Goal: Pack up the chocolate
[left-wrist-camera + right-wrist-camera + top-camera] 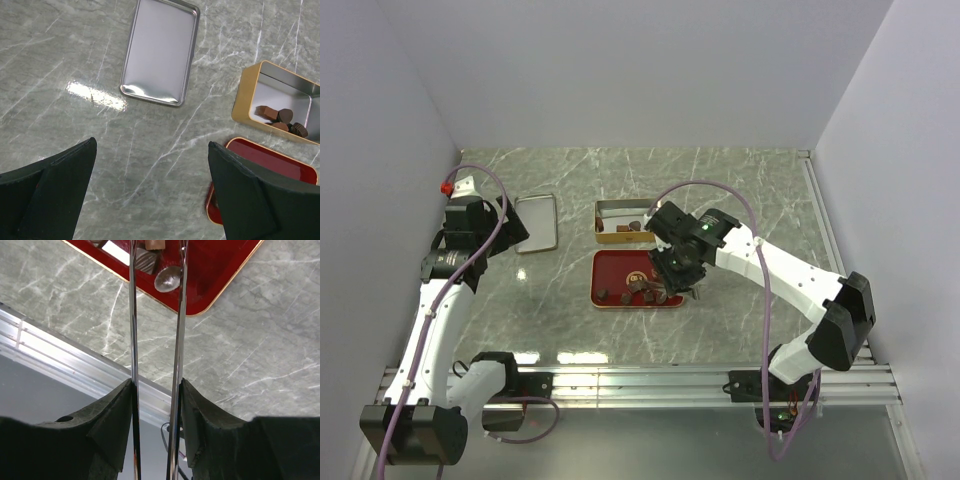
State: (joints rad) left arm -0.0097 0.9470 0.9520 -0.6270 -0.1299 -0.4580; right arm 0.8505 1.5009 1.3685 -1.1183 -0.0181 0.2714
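My right tool pinches the metal tongs. Their tips are cut off ahead, by chocolate on the red tray. My left tool gapes wide.

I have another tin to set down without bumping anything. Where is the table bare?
Bare marble: the far strip behind the silver lid and gold tin; the near-left patch between lid, red tray and aluminium rail. Crowded: the middle, where tin, tray, tongs and right end effector bunch together.
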